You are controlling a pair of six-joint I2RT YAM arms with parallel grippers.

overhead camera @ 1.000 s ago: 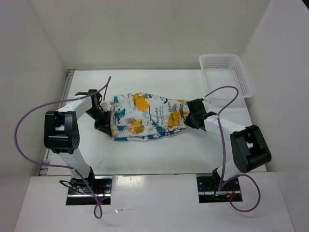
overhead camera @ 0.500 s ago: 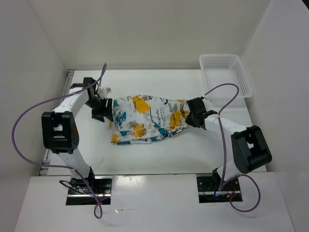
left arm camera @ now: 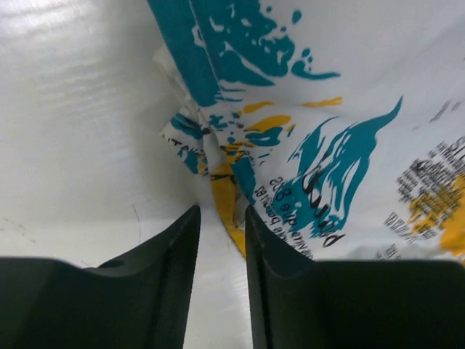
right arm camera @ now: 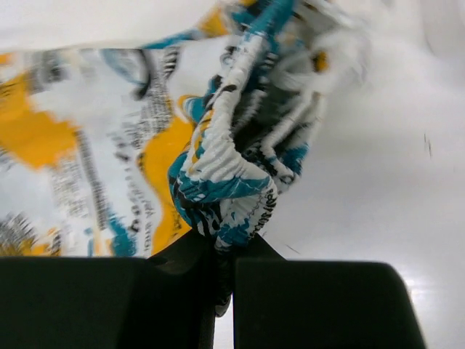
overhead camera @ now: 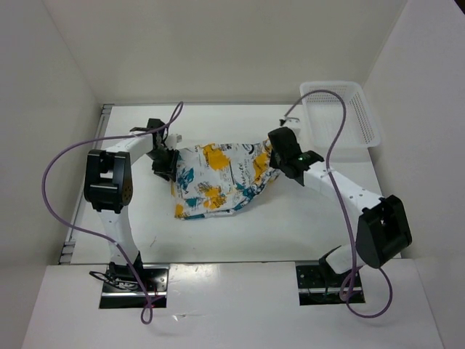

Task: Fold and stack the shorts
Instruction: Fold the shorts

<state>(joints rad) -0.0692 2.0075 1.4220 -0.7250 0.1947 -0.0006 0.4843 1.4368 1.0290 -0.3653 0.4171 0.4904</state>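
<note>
Printed shorts [overhead camera: 218, 178] lie crumpled near the middle of the white counter [overhead camera: 290, 225], between the two arms. The right hand [right arm camera: 221, 243] is clenched on a bunched fold at the right end of the shorts. The left hand [left arm camera: 221, 211] is released: its fingers stand slightly apart, with bare counter showing between them and their tips at the left edge of the shorts. A white mesh basket [overhead camera: 340, 109] stands at the far right corner, well apart from the shorts.

Soft matt cloth shorts [overhead camera: 218, 182]; smooth glossy table [overhead camera: 290, 225]; plast. mesh basket [overhead camera: 338, 109].
</note>
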